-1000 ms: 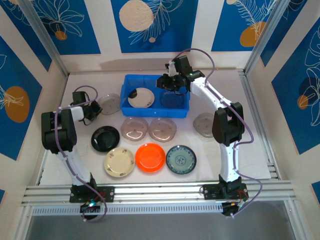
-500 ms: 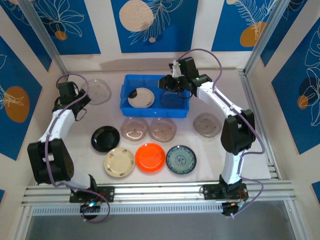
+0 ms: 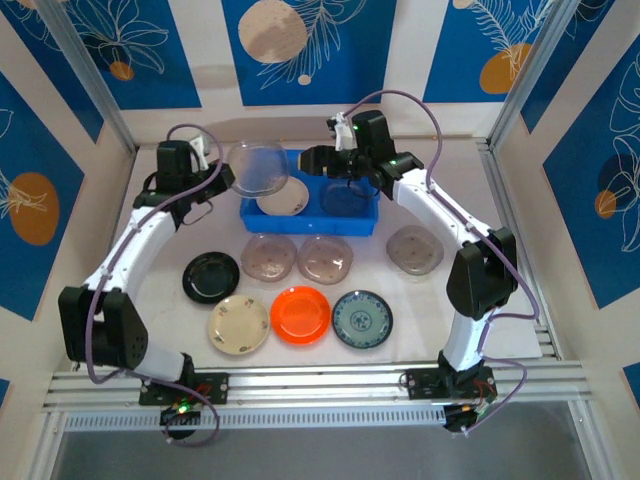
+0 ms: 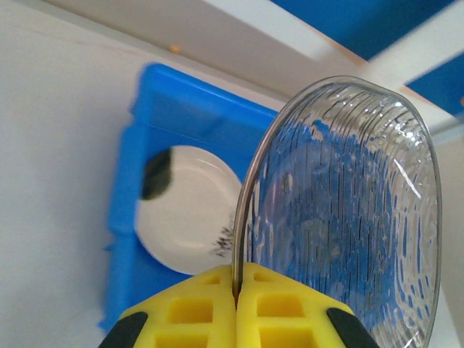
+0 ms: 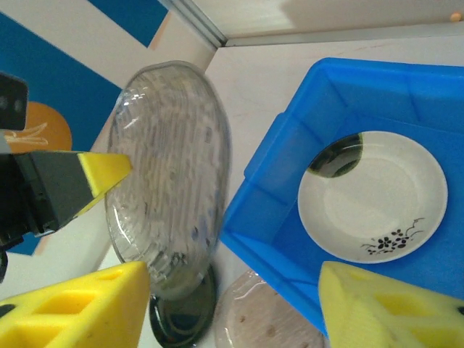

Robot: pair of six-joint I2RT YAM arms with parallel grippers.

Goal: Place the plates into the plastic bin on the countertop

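Observation:
My left gripper is shut on the rim of a translucent smoky-grey plate, held tilted in the air at the blue plastic bin's left end. In the left wrist view the yellow fingers pinch that plate at its edge. The bin holds a cream plate and a translucent plate. My right gripper hovers open over the bin, nothing between its fingers; the held plate hangs just ahead of it.
On the white countertop lie three translucent plates, a black plate, a cream plate, an orange plate and a teal-patterned plate. Blue-and-white walls and an aluminium rail ring the surface.
My left arm has lifted the translucent plate from the back left corner and swung it toward the bin. My right gripper has opened over the bin, leaving a translucent plate inside.

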